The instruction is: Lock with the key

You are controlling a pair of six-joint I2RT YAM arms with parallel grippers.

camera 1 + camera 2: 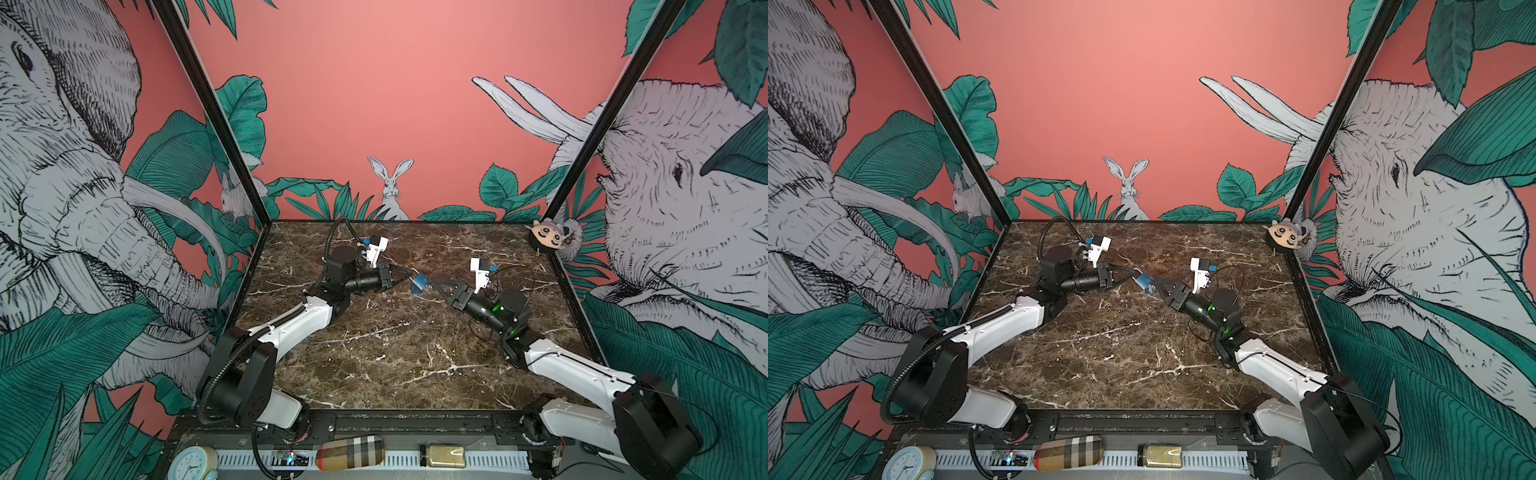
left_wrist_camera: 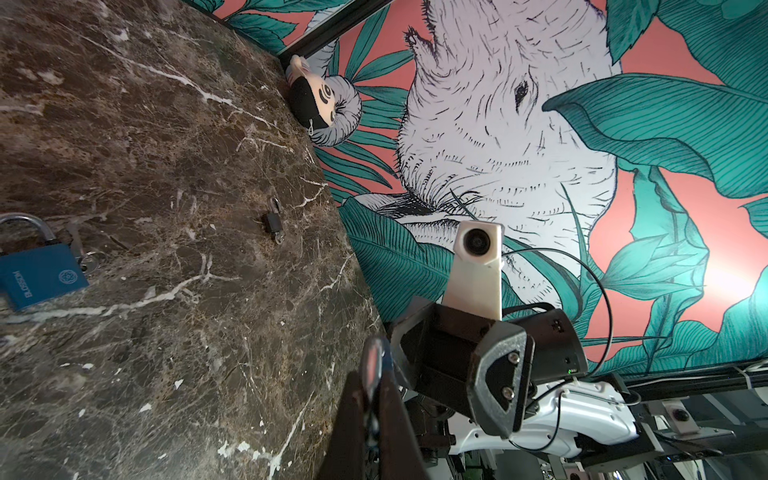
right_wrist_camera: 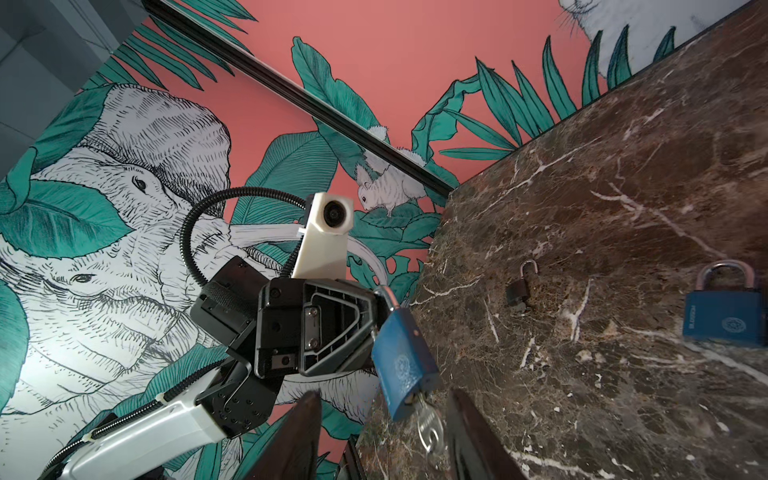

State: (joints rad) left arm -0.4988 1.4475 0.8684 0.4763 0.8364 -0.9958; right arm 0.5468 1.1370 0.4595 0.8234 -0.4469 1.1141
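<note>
Ana: Closest to the right wrist camera are the fingers (image 3: 469,436) of the right hand (image 3: 384,399), dark, blurred and cut off by the frame. They stand well apart, and the key (image 3: 427,419) hangs between them; neither finger seems to touch it.

Ben: Where does the key sit?

Ana: Pushed into the underside of the blue padlock (image 3: 401,357), its ring dangling below. The padlock is held up off the surface (image 3: 623,166), tilted, by its shackle (image 3: 390,297), on which the left hand (image 3: 377,296) is pinched tight.

Ben: Is the shackle pushed home?

Ana: Cannot tell; the left hand's tips cover one leg. In both top views the padlock (image 1: 420,281) (image 1: 1143,281) is a small blue patch between the two hands, and the key is too small to make out.

Ben: Anything around it?

Ana: A second blue padlock (image 3: 725,316) lies flat on the surface, shackle apparently closed, and farther off a small dark padlock (image 3: 518,291) with its shackle swung open. I cannot find either in the top views. A plush toy (image 1: 548,237) sits in the far right corner. At the front edge a clock (image 1: 193,463) is cut off by the frame.
</note>
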